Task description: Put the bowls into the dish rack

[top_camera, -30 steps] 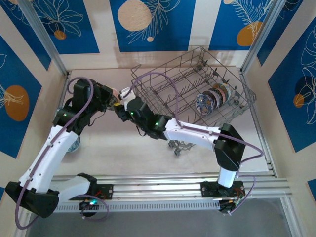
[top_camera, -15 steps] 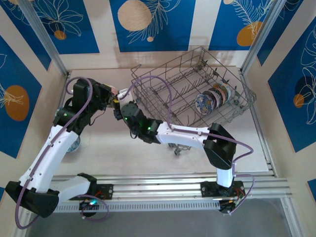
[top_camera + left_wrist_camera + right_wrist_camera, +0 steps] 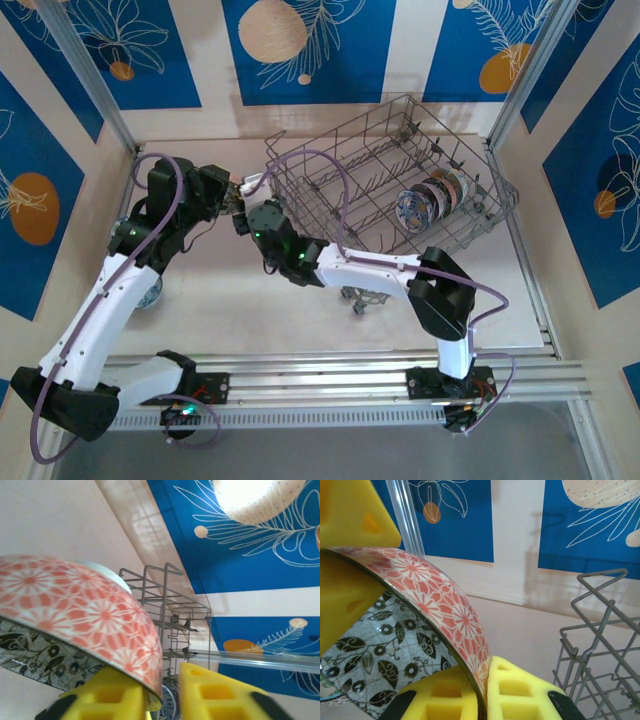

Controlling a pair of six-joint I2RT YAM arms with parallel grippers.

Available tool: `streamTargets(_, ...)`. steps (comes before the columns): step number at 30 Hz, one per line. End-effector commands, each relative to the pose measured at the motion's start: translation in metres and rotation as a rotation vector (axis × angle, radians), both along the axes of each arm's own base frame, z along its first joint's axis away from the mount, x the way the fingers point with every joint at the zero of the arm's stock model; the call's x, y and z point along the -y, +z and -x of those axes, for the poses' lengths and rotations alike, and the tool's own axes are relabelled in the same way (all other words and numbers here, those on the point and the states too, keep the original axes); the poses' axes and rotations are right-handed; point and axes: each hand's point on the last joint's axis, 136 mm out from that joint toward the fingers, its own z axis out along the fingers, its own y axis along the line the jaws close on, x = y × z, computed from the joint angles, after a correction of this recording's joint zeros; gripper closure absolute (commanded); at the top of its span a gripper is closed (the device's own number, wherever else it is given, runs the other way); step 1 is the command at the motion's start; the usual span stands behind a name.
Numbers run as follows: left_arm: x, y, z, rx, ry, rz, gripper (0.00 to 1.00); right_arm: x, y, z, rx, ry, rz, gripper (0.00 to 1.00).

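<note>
From above, the left end effector (image 3: 231, 196) and the right end effector (image 3: 244, 212) meet over the far left part of the surface (image 3: 230, 300), just beside the dish rack (image 3: 372, 160). Other bowls (image 3: 432, 198) stand on edge inside the rack.

In the left wrist view, a red-and-white floral bowl (image 3: 85, 605) has its rim between slightly spread yellow fingers (image 3: 215, 695), with a gap on one side.

In the right wrist view, the right end effector pinches the same rim tightly.

The right gripper (image 3: 487, 692), open a second ago, now clamps the rim of the bowl (image 3: 435, 600); the left gripper (image 3: 162, 692), shut on it before, now has its jaws slightly apart.
</note>
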Motion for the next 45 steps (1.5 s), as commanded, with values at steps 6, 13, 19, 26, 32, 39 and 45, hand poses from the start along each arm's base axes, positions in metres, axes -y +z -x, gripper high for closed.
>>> streamTargets(6,0.018,0.064,0.006,0.206,-0.161,-0.087,0.42,0.022,0.051,0.003,-0.027,-0.014,-0.159,1.0)
streamTargets(13,0.007,0.087,0.019,0.256,-0.169,-0.188,0.23,0.043,0.06,-0.003,-0.043,-0.054,-0.137,1.0)
streamTargets(19,-0.007,0.105,0.04,0.302,-0.175,-0.314,0.18,0.076,0.067,-0.018,-0.055,-0.118,-0.12,1.0)
streamTargets(26,-0.02,0.108,0.061,0.312,-0.212,-0.476,0.11,0.115,0.095,-0.025,0.009,-0.199,-0.109,1.0)
streamTargets(32,-0.014,0.097,0.066,0.308,-0.303,-0.561,0.08,0.176,0.119,-0.026,0.101,-0.255,-0.118,1.0)
streamTargets(39,0.015,0.054,0.055,0.242,-0.463,-0.558,0.07,0.293,0.115,-0.027,0.036,-0.486,-0.016,1.0)
streamTargets(45,0.027,0.009,0.05,0.16,-0.534,-0.533,0.07,0.386,0.05,-0.014,-0.232,-0.671,0.176,1.0)
